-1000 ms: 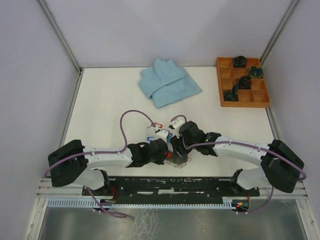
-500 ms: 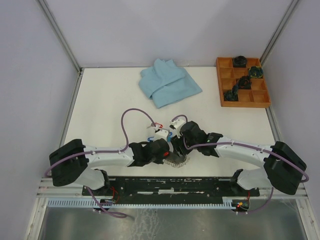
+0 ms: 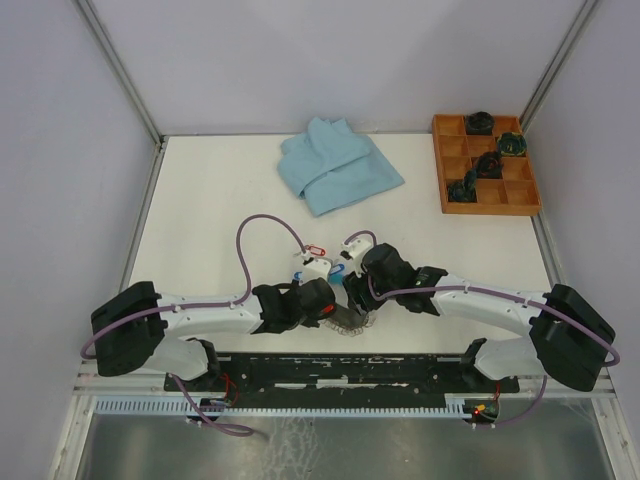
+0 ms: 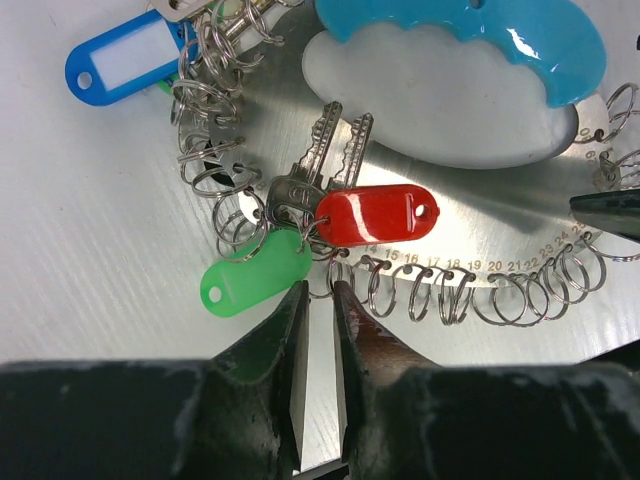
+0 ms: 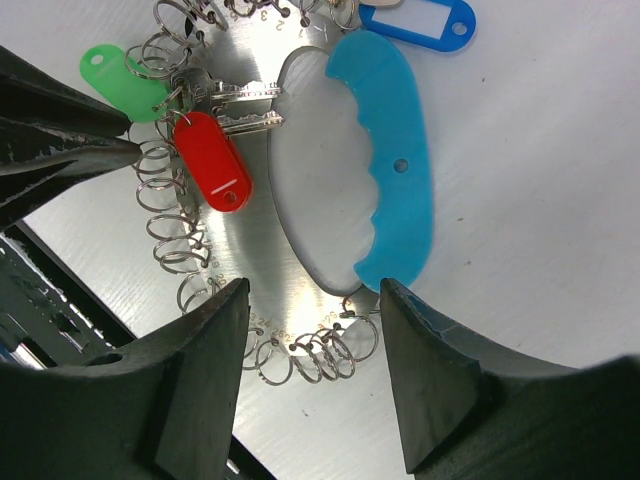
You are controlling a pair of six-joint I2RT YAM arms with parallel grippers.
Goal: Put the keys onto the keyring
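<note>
The keyring (image 4: 440, 190) (image 3: 350, 320) is a shiny numbered metal plate edged with small wire rings, with a light-blue grip (image 4: 470, 35). It lies flat between both grippers. Two silver keys (image 4: 320, 165) with a red tag (image 4: 375, 215) and a green tag (image 4: 255, 285) hang at its rim, and a blue tag (image 4: 125, 55) lies farther along. My left gripper (image 4: 320, 295) points at the rim by the green tag, its jaws a narrow slit apart with nothing clearly between them. My right gripper (image 5: 315, 300) stands open over the plate's opposite edge, with several rings (image 5: 320, 350) between its fingers.
A folded light-blue cloth (image 3: 338, 165) lies at the back centre. An orange compartment tray (image 3: 485, 195) with dark objects stands at the back right. A loose red-tagged key (image 3: 316, 247) lies on the table just beyond the grippers.
My left arm has shifted slightly left and its cable loop has swung with it. The keyring has slid a little under the grippers. The right arm has hardly moved.
</note>
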